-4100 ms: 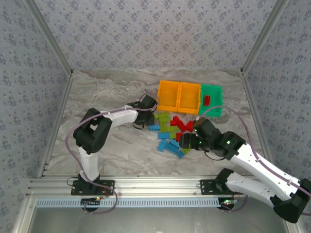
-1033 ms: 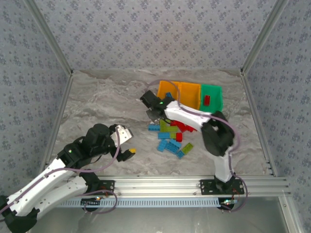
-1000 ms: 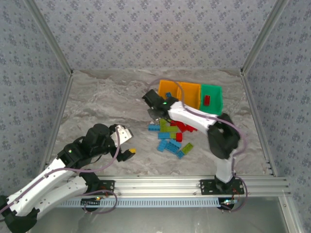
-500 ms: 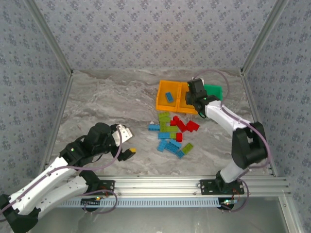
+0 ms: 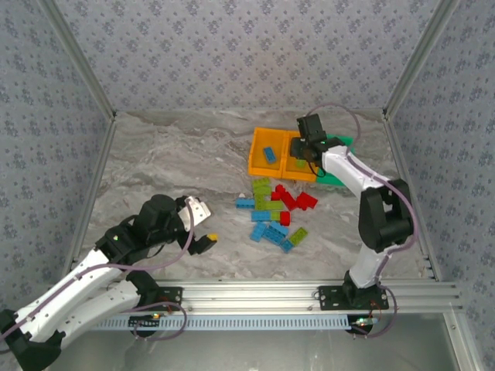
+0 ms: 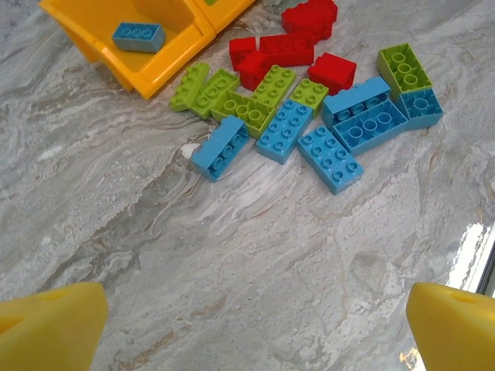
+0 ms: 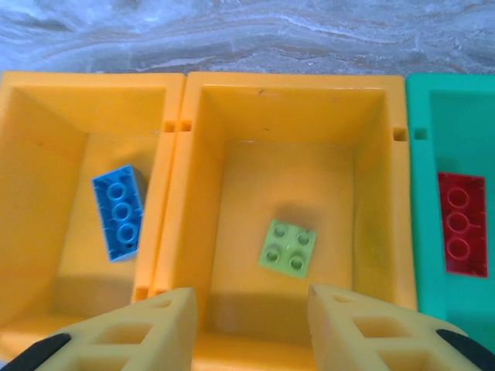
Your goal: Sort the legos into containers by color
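Legos (image 6: 282, 131): likely light, rigid, slick bricks, best pinched across flat long sides; left gripper (image 6: 251, 328) wide apart, right gripper (image 7: 251, 325) parted, both empty.

i can read nothing here: no letters, numbers, labels or brand marks show on the legos (image 6: 285, 130) or the containers (image 7: 176, 154).
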